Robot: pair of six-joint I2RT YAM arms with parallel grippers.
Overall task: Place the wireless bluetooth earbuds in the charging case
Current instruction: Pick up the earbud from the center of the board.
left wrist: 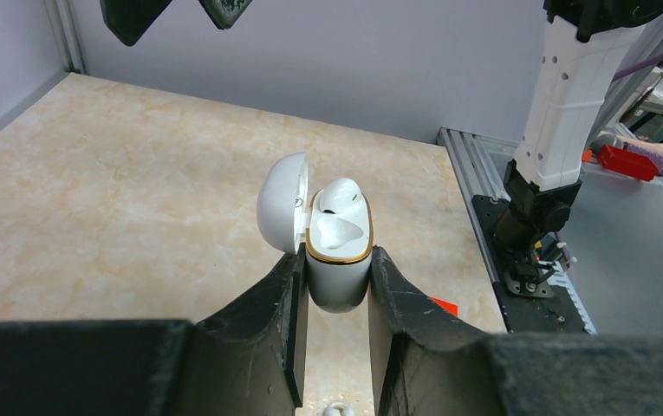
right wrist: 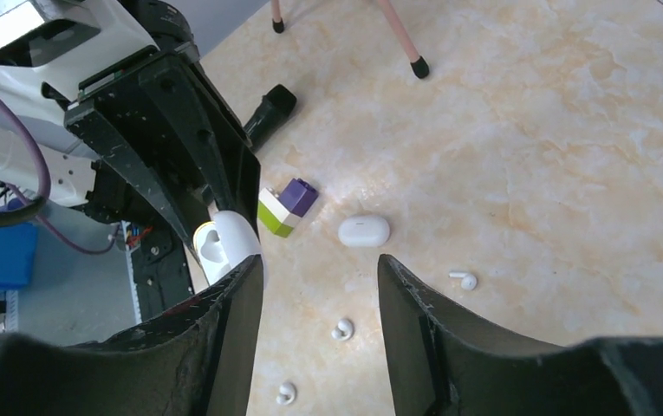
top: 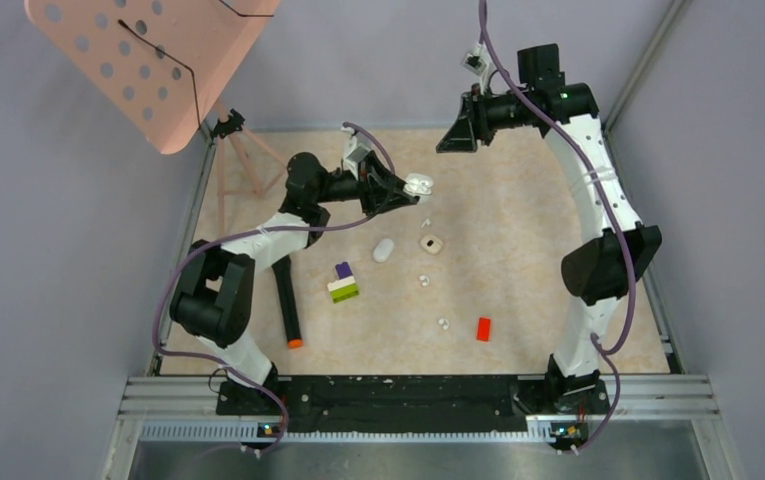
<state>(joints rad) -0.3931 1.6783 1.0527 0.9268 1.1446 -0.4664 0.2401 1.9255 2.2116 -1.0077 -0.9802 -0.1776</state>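
Note:
The charging case (left wrist: pixel 338 276) is white with a gold rim, and its lid (left wrist: pixel 281 208) is swung open to the left. My left gripper (left wrist: pixel 336 264) is shut on the case body and holds it upright above the table. One white earbud (left wrist: pixel 341 194) sits in the far end of the case. From above, the case (top: pixel 420 183) is at the tip of the left gripper (top: pixel 410 190). My right gripper (top: pixel 446 146) hangs raised just beyond it, open and empty. In the right wrist view the right gripper (right wrist: pixel 321 273) looks down on loose earbuds (right wrist: pixel 464 280) (right wrist: pixel 342 328) (right wrist: pixel 285 394).
A closed white pebble-shaped case (top: pixel 384 250) and a small beige square piece (top: pixel 431 243) lie mid-table. A purple, white and green brick stack (top: pixel 343 283), a red brick (top: pixel 483 328) and a black flashlight (top: pixel 288 305) lie nearer. A pink perforated stand (top: pixel 148 60) rises at the back left.

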